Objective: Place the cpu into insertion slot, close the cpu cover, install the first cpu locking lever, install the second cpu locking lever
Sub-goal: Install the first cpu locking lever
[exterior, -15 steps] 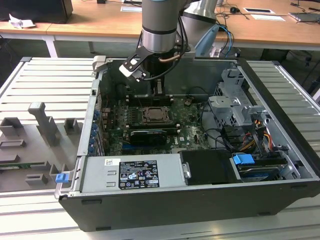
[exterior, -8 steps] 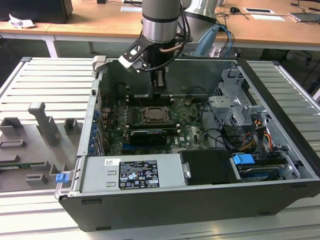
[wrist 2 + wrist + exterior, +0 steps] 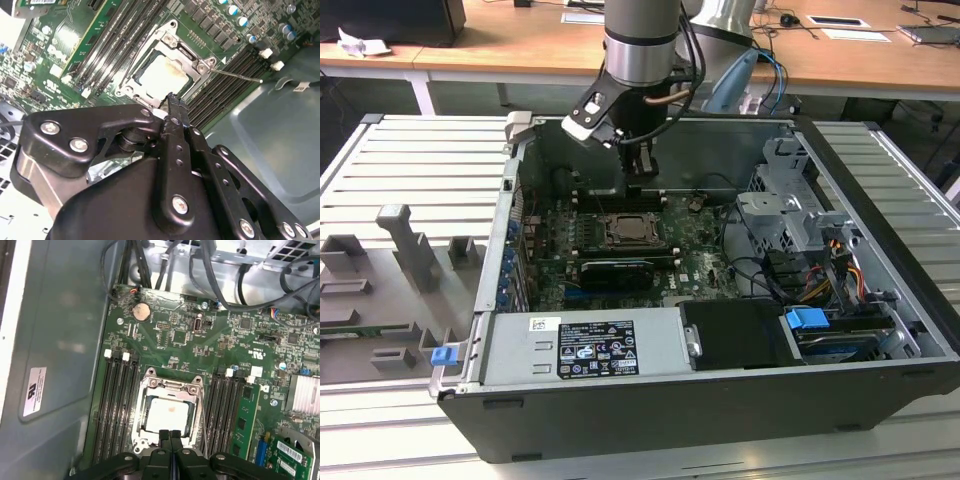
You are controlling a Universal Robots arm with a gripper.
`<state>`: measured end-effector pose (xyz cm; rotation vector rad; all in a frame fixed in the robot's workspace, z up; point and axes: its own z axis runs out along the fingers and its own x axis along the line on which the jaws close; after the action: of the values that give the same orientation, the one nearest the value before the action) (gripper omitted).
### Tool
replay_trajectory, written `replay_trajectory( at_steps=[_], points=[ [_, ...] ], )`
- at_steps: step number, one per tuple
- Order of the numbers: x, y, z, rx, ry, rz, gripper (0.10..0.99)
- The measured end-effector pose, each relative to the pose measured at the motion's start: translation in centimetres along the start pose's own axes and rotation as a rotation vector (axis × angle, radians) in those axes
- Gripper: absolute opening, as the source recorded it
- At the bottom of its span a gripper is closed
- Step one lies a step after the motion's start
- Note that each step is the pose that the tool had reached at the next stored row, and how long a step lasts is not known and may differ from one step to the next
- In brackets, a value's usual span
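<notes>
The cpu [image 3: 167, 416] lies flat in the insertion slot [image 3: 632, 232], its pale face showing through the window of the cpu cover [image 3: 170, 386], which is down over it. In the second wrist view the cpu [image 3: 162, 75] sits just beyond my gripper [image 3: 171, 100]. A thin metal locking lever [image 3: 237, 76] sticks out sideways from one socket corner, over the memory slots. My gripper [image 3: 171, 434] is shut with nothing between its fingers, its tips at the socket's near edge. I cannot tell if they touch. In the exterior view the gripper [image 3: 640, 180] hangs over the board's far side.
Long black memory slots [image 3: 117, 410] flank the socket on both sides. A black graphics card [image 3: 615, 270] lies in front of it. A drive cage [image 3: 790, 200] with cables [image 3: 770, 270] fills the case's right, a power supply [image 3: 585, 345] the front. Grey fixtures [image 3: 410, 250] stand outside.
</notes>
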<state>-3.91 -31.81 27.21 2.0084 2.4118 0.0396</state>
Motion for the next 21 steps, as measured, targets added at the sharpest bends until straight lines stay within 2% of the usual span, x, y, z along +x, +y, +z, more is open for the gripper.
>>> replay_trajectory(
  at_steps=[3, 9, 13, 21],
  points=[
    [0.0, 0.0, 0.0, 0.001, 0.0014, -0.066, 0.106],
    [0.0, 0.0, 0.0, 0.002, 0.0031, -0.145, 0.106],
    [0.0, 0.0, 0.0, 0.003, 0.0047, -0.221, 0.106],
    [0.0, 0.0, 0.0, 0.006, 0.0088, -0.416, 0.106]
  ],
)
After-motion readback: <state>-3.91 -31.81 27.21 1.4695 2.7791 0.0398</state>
